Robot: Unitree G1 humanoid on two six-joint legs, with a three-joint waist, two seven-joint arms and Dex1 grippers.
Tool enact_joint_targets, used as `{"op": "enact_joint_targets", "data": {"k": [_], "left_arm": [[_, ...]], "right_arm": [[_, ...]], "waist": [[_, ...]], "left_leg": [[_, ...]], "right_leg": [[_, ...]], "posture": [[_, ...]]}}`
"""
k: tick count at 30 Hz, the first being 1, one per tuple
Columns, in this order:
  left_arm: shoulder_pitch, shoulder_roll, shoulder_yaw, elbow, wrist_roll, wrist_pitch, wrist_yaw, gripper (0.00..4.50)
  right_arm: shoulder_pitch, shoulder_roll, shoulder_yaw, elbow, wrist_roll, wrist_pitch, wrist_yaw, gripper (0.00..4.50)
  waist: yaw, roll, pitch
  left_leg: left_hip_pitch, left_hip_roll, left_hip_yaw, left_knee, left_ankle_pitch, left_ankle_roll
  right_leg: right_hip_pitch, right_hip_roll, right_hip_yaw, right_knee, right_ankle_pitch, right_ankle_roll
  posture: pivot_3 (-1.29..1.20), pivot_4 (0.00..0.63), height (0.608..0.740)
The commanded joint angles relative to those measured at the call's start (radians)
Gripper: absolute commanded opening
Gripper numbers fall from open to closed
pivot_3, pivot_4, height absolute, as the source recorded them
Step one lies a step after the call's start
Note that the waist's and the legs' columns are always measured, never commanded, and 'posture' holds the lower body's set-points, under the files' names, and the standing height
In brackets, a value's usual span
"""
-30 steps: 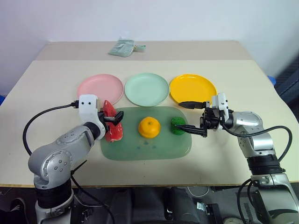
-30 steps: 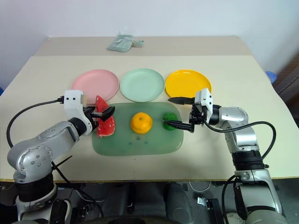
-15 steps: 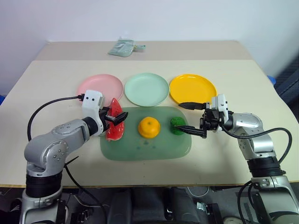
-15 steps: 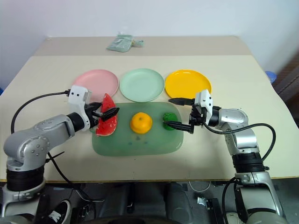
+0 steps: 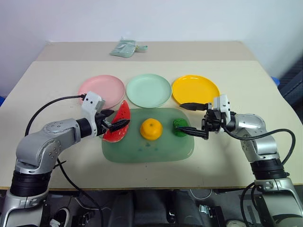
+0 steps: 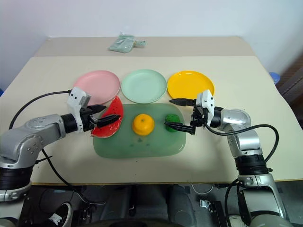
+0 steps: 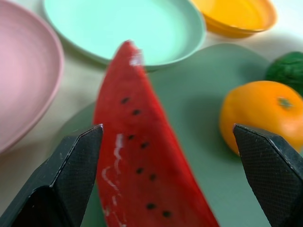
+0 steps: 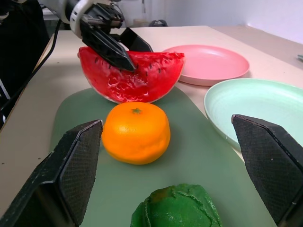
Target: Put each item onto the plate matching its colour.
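Observation:
My left gripper (image 5: pixel 113 119) is open and straddles the red watermelon wedge (image 5: pixel 118 130), which stands tilted at the left end of the green cutting mat (image 5: pixel 147 149); one finger (image 7: pixel 71 179) is close beside its red face, the other well clear. The round orange (image 5: pixel 151 128) sits mid-mat. At the mat's right end my right gripper (image 5: pixel 182 117), open and pointing left, has its jaws on either side of the bumpy dark-green vegetable (image 8: pixel 175 208). Behind the mat lie the pink plate (image 5: pixel 101 89), the mint plate (image 5: pixel 148 90) and the yellow plate (image 5: pixel 195 90), all bare.
A folded pale-green packet (image 5: pixel 125 48) lies on the far table section. A black cable (image 5: pixel 47 111) loops from my left wrist over the table's left side. The table's front edge runs just below the mat.
My left wrist has rolled and swung to point rightward, its elbow moving out to the left. The watermelon wedge has tipped from upright to leaning right. The right arm is still.

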Motion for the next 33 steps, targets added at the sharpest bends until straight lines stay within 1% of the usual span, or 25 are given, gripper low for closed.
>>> {"op": "enact_joint_targets", "data": {"k": [1,3,7,10,16,21,25,28,29,33], "left_arm": [[-0.010,0.014,0.037,-0.017,0.008,-0.029,-0.016,4.50],[-0.004,0.025,0.039,-0.026,0.016,-0.026,-0.020,4.50],[-0.002,0.005,0.064,-0.064,-0.002,0.047,0.055,4.50],[0.009,-0.039,0.074,-0.110,-0.011,0.105,0.132,4.50],[0.020,-0.171,0.085,-0.180,0.014,0.164,0.299,4.50],[0.065,-0.196,0.009,-0.239,0.063,0.169,0.349,4.50],[0.068,-0.218,0.009,-0.244,0.077,0.164,0.365,4.50],[0.065,-0.228,0.015,-0.240,0.090,0.159,0.376,3.70],[0.064,-0.228,0.014,-0.237,0.092,0.156,0.374,3.19],[0.061,-0.213,0.014,-0.218,0.110,0.126,0.353,1.66]], "right_arm": [[-0.017,-0.002,-0.008,-0.030,0.012,0.001,0.002,4.47],[-0.018,0.000,-0.007,-0.029,0.011,0.000,0.002,4.47],[-0.023,0.000,-0.007,-0.014,0.008,-0.007,0.008,4.47],[-0.023,0.000,-0.008,-0.012,0.008,-0.009,0.012,4.47],[-0.021,0.002,-0.010,-0.005,0.007,-0.014,0.017,4.47],[-0.022,0.001,-0.009,0.007,0.000,-0.024,0.020,4.47],[-0.022,0.002,-0.009,0.016,-0.004,-0.031,0.023,4.47],[-0.024,0.002,-0.009,0.023,-0.007,-0.034,0.025,4.50],[-0.026,0.002,-0.009,0.026,-0.008,-0.036,0.026,4.50],[-0.030,0.003,-0.009,0.031,-0.011,-0.041,0.027,4.50]], "waist": [[0.000,0.000,0.000],[0.000,0.000,0.000],[0.000,0.000,0.000],[0.000,0.000,0.000],[0.000,0.000,0.000],[0.000,0.000,0.000],[0.002,0.000,0.000],[0.001,0.000,0.000],[0.001,0.000,0.000],[0.000,0.000,0.000]], "left_leg": [[0.000,0.000,0.000,0.000,0.000,0.000],[0.000,0.000,0.000,0.000,0.000,0.000],[0.000,0.000,0.000,0.000,0.000,0.000],[0.000,0.000,0.000,0.000,0.000,0.000],[0.000,0.000,0.000,0.000,0.000,0.000],[0.000,0.000,0.000,0.000,0.000,0.000],[0.000,0.000,0.000,0.000,0.000,0.000],[0.000,0.000,0.000,0.000,0.000,0.000],[0.000,0.000,0.000,0.000,0.000,0.000],[0.000,0.000,0.000,0.000,0.000,0.000]], "right_leg": [[0.000,0.000,0.000,0.000,0.000,0.000],[0.000,0.000,0.000,0.000,0.000,0.000],[0.000,0.000,0.000,0.000,0.000,0.000],[0.000,0.000,0.000,0.000,0.000,0.000],[0.000,0.000,0.000,0.000,0.000,0.000],[0.000,0.000,0.000,0.000,0.000,0.000],[0.000,0.000,0.000,0.000,0.000,0.000],[0.000,0.000,0.000,0.000,0.000,0.000],[0.000,0.000,0.000,0.000,0.000,0.000],[0.000,0.000,0.000,0.000,0.000,0.000]], "posture": [[0.00,0.150,0.740],[0.00,0.150,0.740],[0.00,0.150,0.740],[0.00,0.150,0.740],[0.00,0.150,0.740],[0.00,0.150,0.740],[0.00,0.150,0.740],[0.00,0.150,0.740],[0.00,0.150,0.740],[0.00,0.150,0.740]]}}
